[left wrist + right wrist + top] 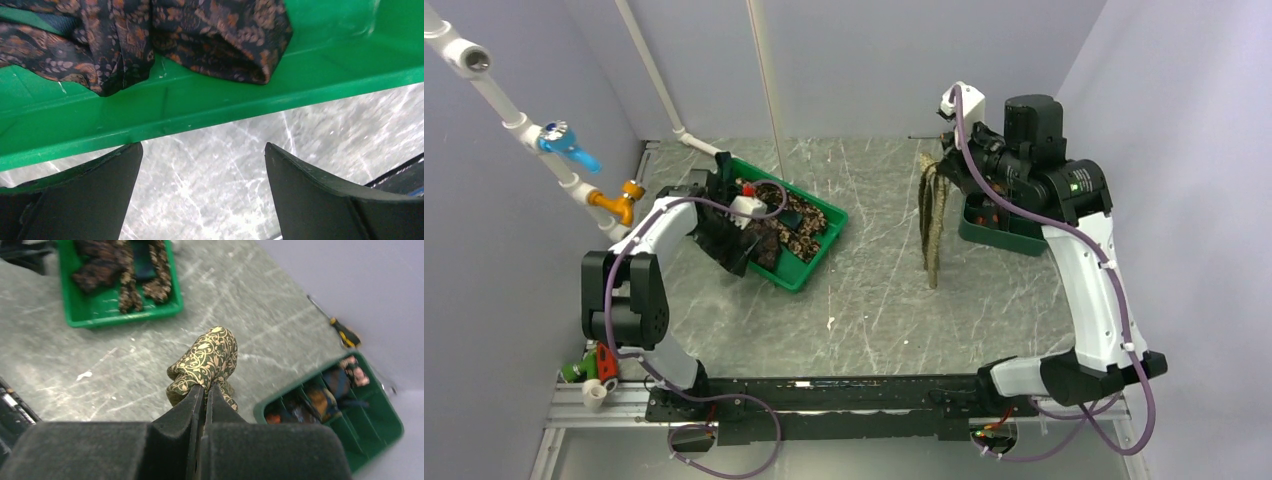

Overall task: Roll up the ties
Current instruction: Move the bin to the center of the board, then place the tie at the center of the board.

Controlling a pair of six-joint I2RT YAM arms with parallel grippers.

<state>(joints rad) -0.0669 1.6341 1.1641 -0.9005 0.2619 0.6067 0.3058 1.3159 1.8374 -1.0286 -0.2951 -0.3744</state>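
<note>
- Firstly, the grey scratched table (874,310) lies under both pincers.
- A green tray (809,270) sits on it just ahead of the left pincer (202,150), with its near wall across the view right past the fingertips.
- A divided tray (380,440), also green, stands below and to one side of the right pincer (205,387), with small things in its slots.
- The olive tie (207,360), patterned with pale vines, is clamped in the right pincer by a fold at the tips. The rest hangs straight down towards the table, and whether its end touches I cannot tell.
- The dark ties (220,40) lie bunched inside the green tray, beyond the left pincer, whose fingers stand wide apart with nothing between them.
- A screwdriver (345,335) lies on the table far ahead of the right pincer, by the wall.
</note>
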